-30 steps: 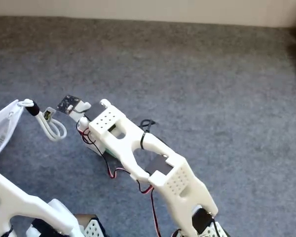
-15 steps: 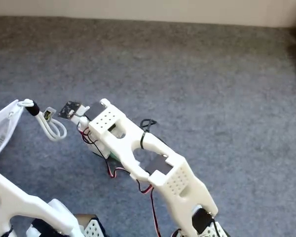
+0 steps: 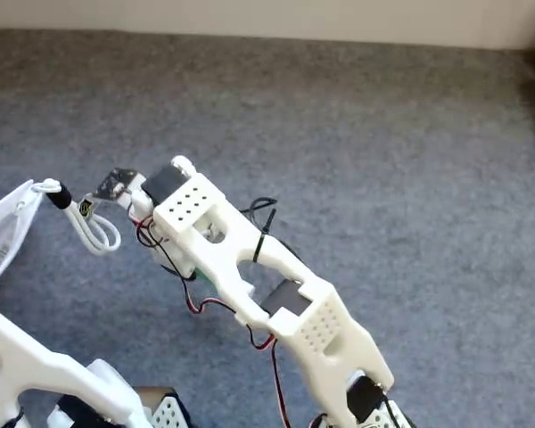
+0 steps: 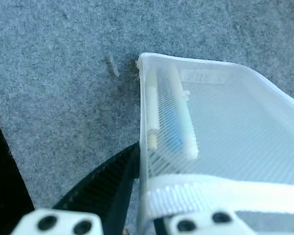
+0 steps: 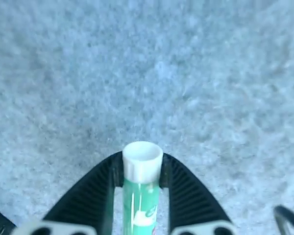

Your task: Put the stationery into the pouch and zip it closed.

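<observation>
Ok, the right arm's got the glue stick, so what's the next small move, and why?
Probably carry the glue stick across toward the pouch. The right jaws are shut on it over the bare grey surface, apart from the pouch, which the left jaws hold off to one side with pens inside.

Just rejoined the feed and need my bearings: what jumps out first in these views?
The right gripper has its jaws shut on a green tube with a white cap, above the grey carpet. The left gripper holds a white mesh pouch at the left of the high view, with two pens visible inside it.
</observation>
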You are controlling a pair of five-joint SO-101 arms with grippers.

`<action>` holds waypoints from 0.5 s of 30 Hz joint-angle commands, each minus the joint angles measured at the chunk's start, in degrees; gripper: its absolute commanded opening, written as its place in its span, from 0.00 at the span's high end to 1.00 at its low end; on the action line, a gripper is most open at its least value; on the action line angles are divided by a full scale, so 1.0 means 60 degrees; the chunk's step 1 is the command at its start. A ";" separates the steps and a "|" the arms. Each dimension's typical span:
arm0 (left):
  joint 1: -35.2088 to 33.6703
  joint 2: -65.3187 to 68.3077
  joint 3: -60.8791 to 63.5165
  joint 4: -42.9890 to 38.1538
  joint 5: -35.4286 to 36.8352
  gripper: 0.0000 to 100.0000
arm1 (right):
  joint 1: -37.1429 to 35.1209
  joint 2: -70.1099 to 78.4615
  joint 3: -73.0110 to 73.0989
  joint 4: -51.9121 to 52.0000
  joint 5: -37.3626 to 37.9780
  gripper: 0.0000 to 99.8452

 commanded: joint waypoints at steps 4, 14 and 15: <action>0.0330 -0.0066 -0.0168 -0.0161 0.0073 0.99 | 0.0418 -0.0901 -0.0857 0.0242 0.0059 1.00; 0.1810 -0.0066 -0.0256 -0.0132 0.0073 0.99 | 0.0476 -0.3245 -0.0740 0.0256 -0.0454 1.00; 0.2015 -0.0066 -0.0271 -0.0132 0.0073 0.99 | 0.0491 -0.3407 -0.0740 0.0256 -0.0454 1.00</action>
